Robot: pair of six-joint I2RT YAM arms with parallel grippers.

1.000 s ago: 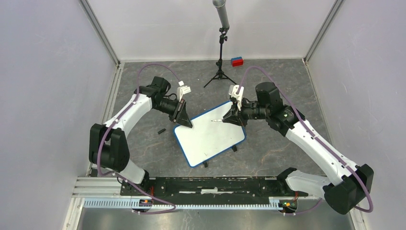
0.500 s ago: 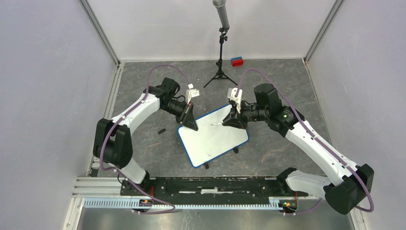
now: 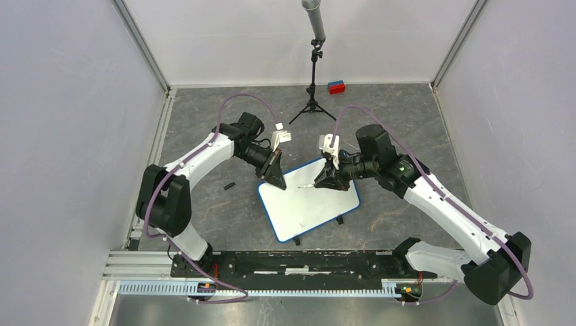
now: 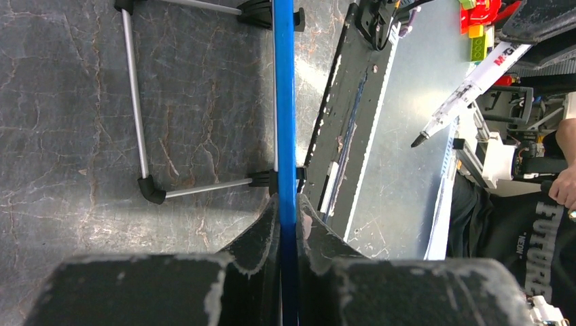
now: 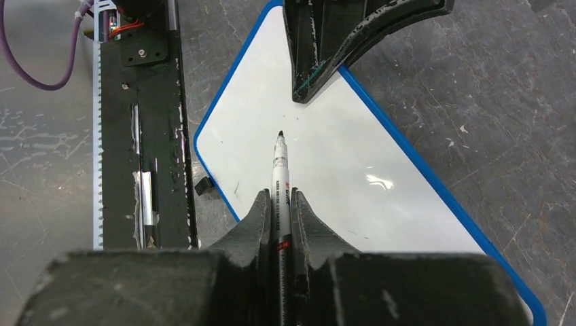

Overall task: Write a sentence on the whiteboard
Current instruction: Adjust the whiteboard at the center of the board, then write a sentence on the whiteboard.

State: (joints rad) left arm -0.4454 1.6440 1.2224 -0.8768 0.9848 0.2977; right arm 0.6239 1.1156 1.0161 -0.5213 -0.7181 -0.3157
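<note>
The whiteboard (image 3: 309,204), white with a blue rim, lies at an angle on the grey floor. Its face is blank; no sentence shows on it. My left gripper (image 3: 278,179) is shut on the board's far left corner; the left wrist view shows the blue rim (image 4: 285,102) edge-on between my jaws (image 4: 288,204). My right gripper (image 3: 325,178) is shut on a white marker (image 3: 309,184) with a bare black tip. In the right wrist view the marker (image 5: 280,170) points over the board (image 5: 339,163) from my right gripper (image 5: 280,202), tip just short of the left gripper's fingers (image 5: 339,41).
A black tripod (image 3: 312,102) with a grey tube stands at the back. A red and blue block (image 3: 336,87) lies by the back wall. A small black piece (image 3: 229,185) lies left of the board. The black rail (image 3: 292,261) runs along the near edge.
The left gripper has shifted the board to the right and a little nearer. The right gripper with the marker has moved down and nearer, staying over the board's far part.
</note>
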